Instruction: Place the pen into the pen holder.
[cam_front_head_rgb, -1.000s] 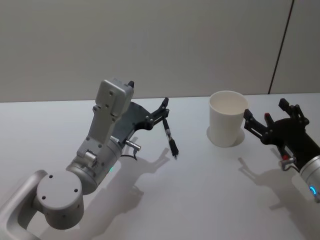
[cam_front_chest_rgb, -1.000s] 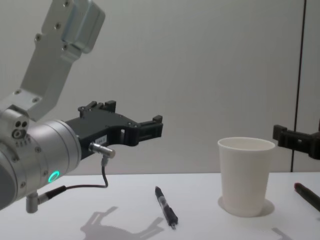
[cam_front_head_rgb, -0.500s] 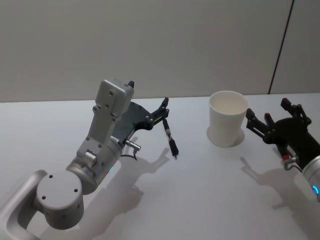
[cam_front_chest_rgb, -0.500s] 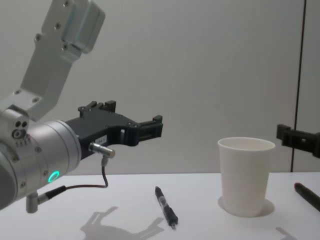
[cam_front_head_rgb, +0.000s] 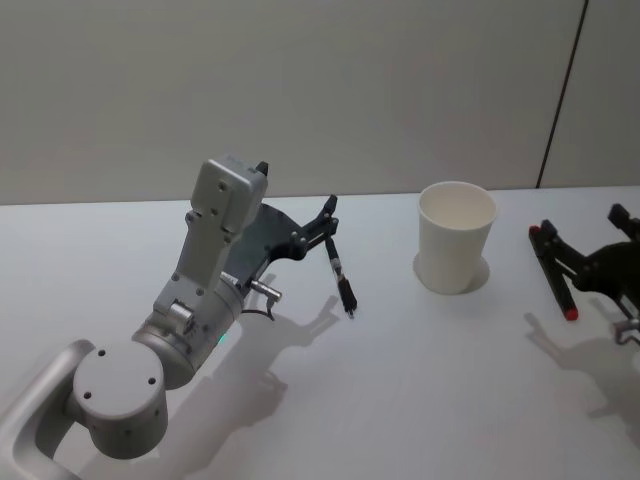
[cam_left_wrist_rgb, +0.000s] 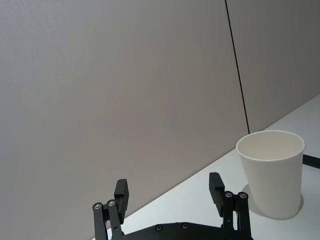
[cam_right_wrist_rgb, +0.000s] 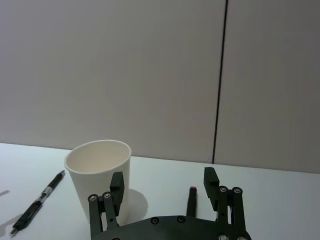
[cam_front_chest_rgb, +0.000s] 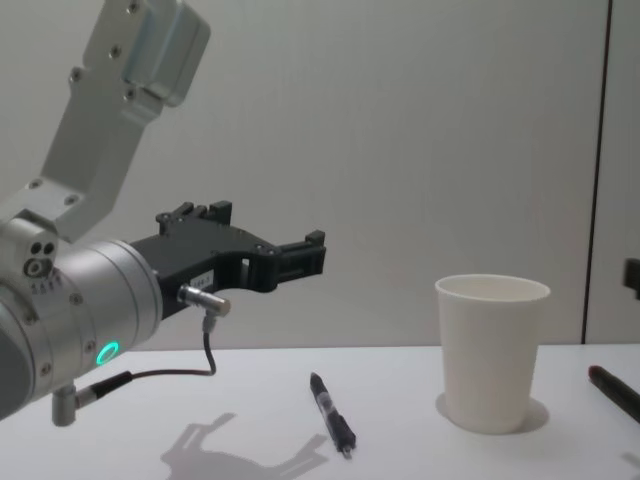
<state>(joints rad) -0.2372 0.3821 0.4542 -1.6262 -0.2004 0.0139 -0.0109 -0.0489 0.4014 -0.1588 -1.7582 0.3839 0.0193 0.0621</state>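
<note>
Item: pen holder (cam_front_head_rgb: 456, 247), a plain white paper cup with a rolled rim, standing upright and mouth up on the white table (cam_front_head_rgb: 420, 400), right of centre and towards the grey wall (cam_front_head_rgb: 300, 90). Item: black pen (cam_front_head_rgb: 342, 278), lying flat on the table to the left of the cup and well apart from it, its length running from the far side towards the robot. Item: red-tipped pen (cam_front_head_rgb: 556, 280), lying flat to the right of the cup, clear of it, one red end towards the robot. The cup stands between the two pens. Item: left gripper (cam_front_head_rgb: 325, 222), held level in the air, fingers spread wide with nothing between them, as the left wrist view confirms; seen from the chest, its tips hang above the far end of the black pen, well clear of it, and the cup stands off to the gripper's right. Item: right gripper (cam_front_head_rgb: 585, 240), at the right edge of the head view, likewise spread wide and carrying nothing. It sits raised over the red-tipped pen, whose end shows on the table between its fingers (cam_right_wrist_rgb: 210, 181) in the right wrist view, with the cup beyond the other finger. No finger touches that pen.
</note>
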